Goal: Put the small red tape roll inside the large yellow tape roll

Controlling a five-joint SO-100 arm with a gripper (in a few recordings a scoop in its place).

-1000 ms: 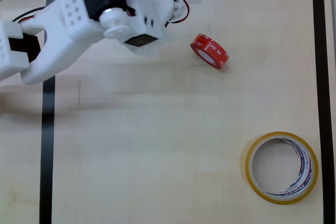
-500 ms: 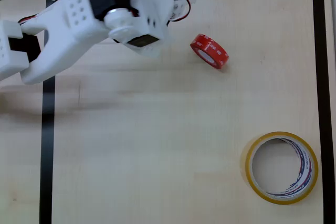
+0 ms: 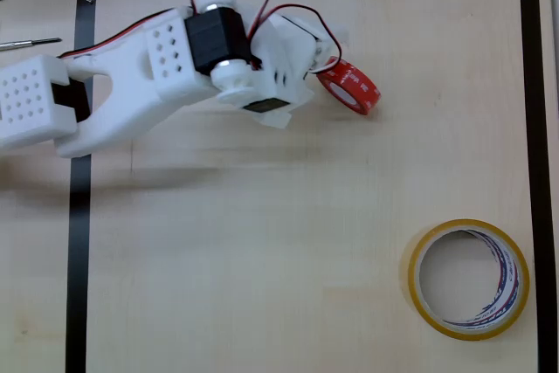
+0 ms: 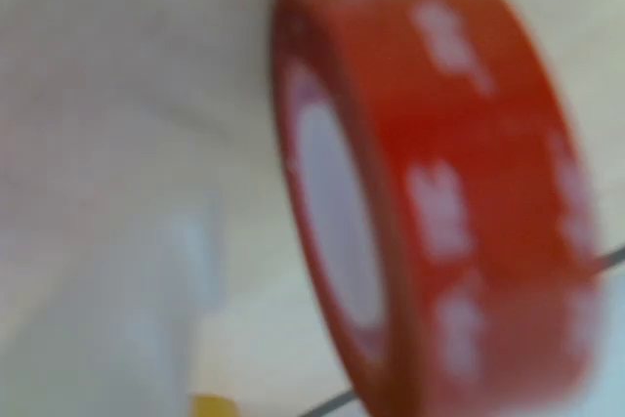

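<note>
The claw [image 3: 321, 65] sits right at the small red tape roll [image 3: 348, 86], its tip touching or all but touching the roll's near edge in the overhead view. The jaws are a little over half open, though the wrist view is a blur. In that wrist view the small red tape roll [image 4: 430, 192] looms huge, tipped up on its edge with its whitish core facing the camera, so the lens is almost against it. That tilted stance matters: a roll on edge offers its rim to a pinch, which looks like why the claw comes in from above, low and pointing steeply down. No grip shows yet, and the roll rests on the table [image 3: 262, 259]. Well away from the claw, down toward the far right corner, the large yellow tape roll [image 3: 419, 294] lies flat with its wide hole facing up, ready to take a drop. A black tape border [image 3: 79, 242] frames the table.
</note>
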